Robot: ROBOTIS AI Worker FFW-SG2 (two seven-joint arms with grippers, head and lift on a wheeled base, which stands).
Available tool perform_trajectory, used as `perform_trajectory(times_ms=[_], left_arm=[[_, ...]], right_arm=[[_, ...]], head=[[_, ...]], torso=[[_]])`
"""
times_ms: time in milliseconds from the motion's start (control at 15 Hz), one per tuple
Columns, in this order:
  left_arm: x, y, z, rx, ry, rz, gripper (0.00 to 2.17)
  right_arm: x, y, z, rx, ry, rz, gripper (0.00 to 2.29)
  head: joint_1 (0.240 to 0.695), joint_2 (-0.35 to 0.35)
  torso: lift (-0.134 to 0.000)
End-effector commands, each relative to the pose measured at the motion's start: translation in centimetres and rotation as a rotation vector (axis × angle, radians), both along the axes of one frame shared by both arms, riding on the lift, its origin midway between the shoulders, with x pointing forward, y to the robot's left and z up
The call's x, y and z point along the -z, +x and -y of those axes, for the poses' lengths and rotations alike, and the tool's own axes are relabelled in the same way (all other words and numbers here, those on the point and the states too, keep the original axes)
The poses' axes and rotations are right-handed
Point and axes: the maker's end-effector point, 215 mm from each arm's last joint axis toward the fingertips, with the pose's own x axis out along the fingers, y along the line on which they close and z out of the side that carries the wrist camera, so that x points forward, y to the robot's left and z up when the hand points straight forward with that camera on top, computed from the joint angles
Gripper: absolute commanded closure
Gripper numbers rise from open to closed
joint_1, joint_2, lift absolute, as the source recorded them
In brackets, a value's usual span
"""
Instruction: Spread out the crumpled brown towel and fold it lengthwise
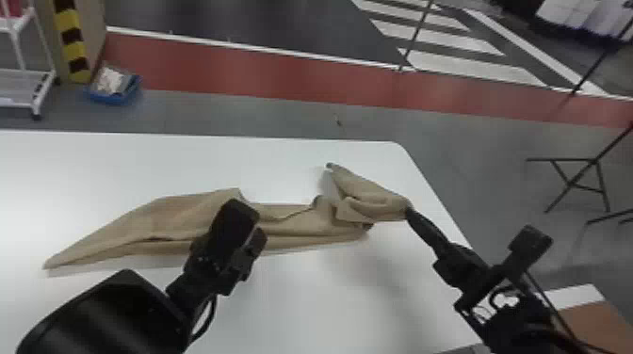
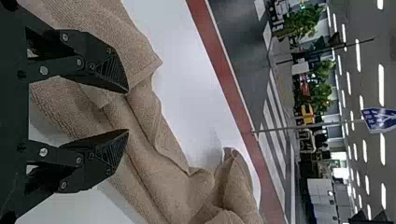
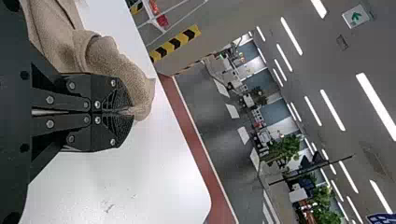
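Note:
The brown towel lies crumpled in a long strip across the white table, its left end tapering to a point and its right end bunched up. My left gripper is above the towel's middle in the head view. In the left wrist view, that gripper stands open over folds of the towel. At the towel's right end is my right gripper. The right wrist view has this gripper shut on an edge of the towel, with the cloth bulging beside its fingertips.
The white table has its rounded far right corner just beyond the towel. On the floor past the table are a blue bin and a white rack at the left, and a dark metal stand at the right.

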Motion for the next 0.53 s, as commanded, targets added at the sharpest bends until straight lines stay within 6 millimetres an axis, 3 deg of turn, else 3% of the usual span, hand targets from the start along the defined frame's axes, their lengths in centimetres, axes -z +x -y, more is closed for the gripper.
perform_trajectory(times_ms=[0, 467], left_arm=[[0.4, 0.3, -0.6, -0.008, 0.013, -0.006, 0.70], [1.8, 0.3, -1.3, -0.007, 0.041, -0.033, 0.70]], right_arm=[[-0.1, 0.0, 0.2, 0.002, 0.001, 0.001, 1.65], [-0.6, 0.0, 0.6, 0.009, 0.006, 0.013, 1.65]], head=[[0.695, -0.350], [0.695, -0.350]], torso=[[-0.128], [-0.128]])
